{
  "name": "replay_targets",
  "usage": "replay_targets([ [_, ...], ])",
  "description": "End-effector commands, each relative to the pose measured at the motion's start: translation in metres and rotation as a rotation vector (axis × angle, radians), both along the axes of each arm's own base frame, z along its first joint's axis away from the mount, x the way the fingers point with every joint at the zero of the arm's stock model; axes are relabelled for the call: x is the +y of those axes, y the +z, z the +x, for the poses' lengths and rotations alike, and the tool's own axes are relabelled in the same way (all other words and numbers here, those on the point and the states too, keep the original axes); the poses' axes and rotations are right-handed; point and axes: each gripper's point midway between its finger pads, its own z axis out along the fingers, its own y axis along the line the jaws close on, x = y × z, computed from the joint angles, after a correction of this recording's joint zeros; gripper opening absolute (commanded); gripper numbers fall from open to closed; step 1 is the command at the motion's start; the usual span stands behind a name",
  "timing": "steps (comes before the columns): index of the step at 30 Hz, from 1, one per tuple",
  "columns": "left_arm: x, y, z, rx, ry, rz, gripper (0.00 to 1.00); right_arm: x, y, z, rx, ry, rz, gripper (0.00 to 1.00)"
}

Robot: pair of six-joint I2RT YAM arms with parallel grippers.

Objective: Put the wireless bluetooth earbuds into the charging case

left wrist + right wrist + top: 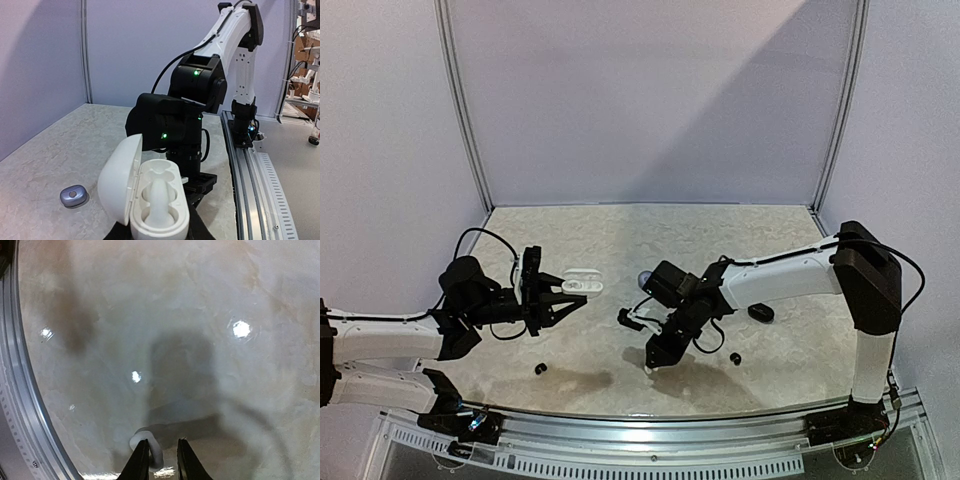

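My left gripper (560, 298) is shut on an open white charging case (580, 284) and holds it above the table. In the left wrist view the case (159, 210) faces up with its lid (119, 180) swung left and a white earbud in one socket. My right gripper (652, 362) points down at the table near the front. In the right wrist view its jaws (161, 461) are slightly apart around a white earbud (154, 454) lying on the table against the left finger (141, 462). Two black earbuds (540, 369) (734, 358) lie on the table.
A blue-grey closed case (645, 277) lies mid-table and also shows in the left wrist view (74, 196). A black case (760, 312) lies in front of my right forearm (187, 115). A metal rail (20, 405) runs along the table's front edge.
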Motion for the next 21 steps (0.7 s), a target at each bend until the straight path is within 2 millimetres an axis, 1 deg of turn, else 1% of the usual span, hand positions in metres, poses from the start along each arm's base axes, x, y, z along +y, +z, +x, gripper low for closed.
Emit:
replay_targets([
  [1,-0.001,-0.003,-0.003,-0.009,-0.009,0.011,0.0,-0.007,0.003,-0.03,0.087,0.045,-0.013,0.2],
  [5,-0.001,-0.003,-0.004,-0.012,-0.01,0.013,0.0,-0.01,0.002,-0.036,0.105,0.049,-0.022,0.18],
  [10,-0.001,-0.004,-0.004,-0.013,-0.012,0.014,0.0,-0.009,0.002,-0.035,0.102,0.043,-0.018,0.06],
  [13,-0.001,-0.005,-0.005,-0.012,-0.013,0.015,0.0,-0.006,0.006,-0.033,0.089,0.043,-0.007,0.03],
  [17,0.0,-0.005,-0.005,-0.012,-0.01,0.016,0.0,-0.004,0.018,-0.03,0.068,0.046,0.005,0.0],
  [19,0.0,-0.004,-0.005,-0.014,-0.01,0.014,0.0,-0.002,0.03,-0.026,0.042,0.048,0.019,0.0],
  [20,0.0,-0.004,-0.005,-0.012,-0.01,0.014,0.0,-0.001,0.038,-0.024,0.024,0.051,0.03,0.0],
  [21,0.0,-0.004,-0.005,-0.013,-0.01,0.013,0.0,0.0,0.051,-0.019,-0.011,0.046,0.044,0.0],
])
